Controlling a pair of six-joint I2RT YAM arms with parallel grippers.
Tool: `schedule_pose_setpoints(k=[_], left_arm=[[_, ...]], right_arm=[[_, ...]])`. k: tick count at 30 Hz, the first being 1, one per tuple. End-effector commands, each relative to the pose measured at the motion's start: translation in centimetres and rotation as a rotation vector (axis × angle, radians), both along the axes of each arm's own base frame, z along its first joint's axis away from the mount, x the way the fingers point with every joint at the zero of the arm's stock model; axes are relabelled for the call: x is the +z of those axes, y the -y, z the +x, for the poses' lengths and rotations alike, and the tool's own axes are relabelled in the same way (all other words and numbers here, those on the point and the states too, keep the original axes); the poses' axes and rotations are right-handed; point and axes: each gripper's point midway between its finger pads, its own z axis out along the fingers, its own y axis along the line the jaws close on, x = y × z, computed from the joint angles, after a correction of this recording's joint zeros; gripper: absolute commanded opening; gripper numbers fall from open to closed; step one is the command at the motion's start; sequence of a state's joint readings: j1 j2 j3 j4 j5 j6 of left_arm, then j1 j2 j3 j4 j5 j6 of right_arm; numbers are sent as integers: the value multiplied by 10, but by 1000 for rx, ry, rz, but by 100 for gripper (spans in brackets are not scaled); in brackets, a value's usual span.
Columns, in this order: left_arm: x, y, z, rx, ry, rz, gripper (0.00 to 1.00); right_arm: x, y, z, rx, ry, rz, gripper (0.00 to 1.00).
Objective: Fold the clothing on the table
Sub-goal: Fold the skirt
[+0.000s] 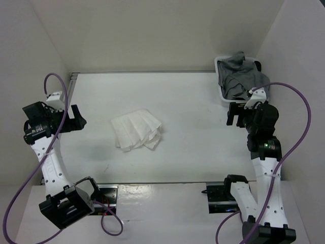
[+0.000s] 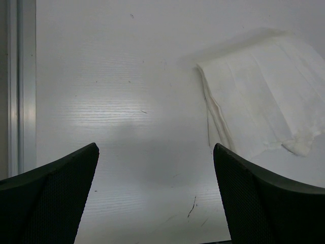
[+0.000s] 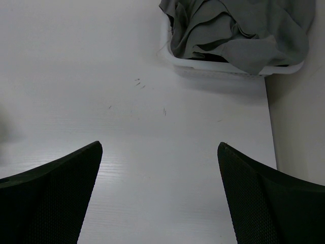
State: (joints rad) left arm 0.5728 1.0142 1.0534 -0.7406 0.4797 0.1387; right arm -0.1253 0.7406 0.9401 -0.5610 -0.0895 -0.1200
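Skirt [image 1: 136, 131] sits a bit left of the table's [image 1: 193, 101] centre, about midway between near and far edges. It lies as a compact layered bundle, pleats stacked, with one ragged corner poking out on the near-right side. Looks to me like the fold is done or nearly so.

Left gripper [image 1: 76, 118] hovers over the left edge, jaws spread wide with nothing between them. The skirt is well apart from it, off to its right in the wrist view.

Right gripper [image 1: 234, 115] hovers near the right edge, jaws likewise released and empty, just in front of the bin [image 1: 220, 91] in the far right corner — grey clothes [image 1: 241, 76] heaped in it, not part of the job.

Both arms sit wide — probably to keep the skirt unobstructed.
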Motion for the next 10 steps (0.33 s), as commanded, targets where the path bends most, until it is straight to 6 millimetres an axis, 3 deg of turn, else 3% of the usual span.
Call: schedule_pose_setpoints(k=[1, 10], left_arm=[[8, 2, 3, -38, 29, 9, 99], [8, 2, 3, -38, 29, 9, 99]], right_arm=[[14, 3, 4, -14, 63, -6, 98], [10, 4, 7, -11, 49, -13, 98]])
